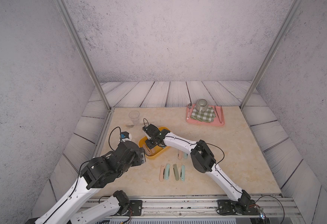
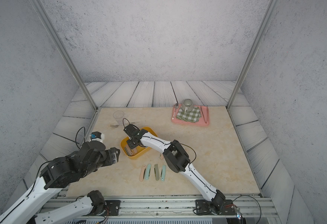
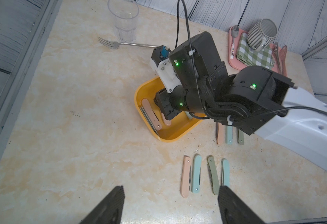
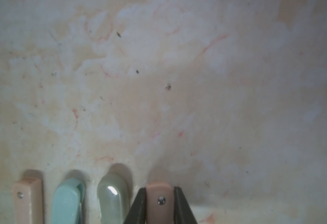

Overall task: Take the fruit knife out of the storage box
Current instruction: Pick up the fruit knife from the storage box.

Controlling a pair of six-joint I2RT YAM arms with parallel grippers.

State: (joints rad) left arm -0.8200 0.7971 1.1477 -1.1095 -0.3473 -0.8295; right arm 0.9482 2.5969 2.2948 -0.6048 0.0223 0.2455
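Grasp step, looks like: a pink fruit knife (image 4: 158, 194) is pinched by the right gripper (image 4: 160, 189) in the storage box (image 3: 139, 93), so it'll need to be lifted straight up and clear next.

Lab cell: aluminium frame (image 1: 85, 58), printed walls (image 1: 168, 38)

Your right gripper (image 2: 132, 146) is reaching down into the yellow storage box (image 2: 139, 154), sitting right over a pink fruit knife (image 2: 135, 150) in there; the jaws are closing around its handle. Your left gripper (image 2: 114, 155) is hovering just beside the box. Four folded knives (image 2: 156, 171) are lying in a row nearer the arm bases, and the pink tray (image 2: 187, 123) is sitting well apart at the far side.
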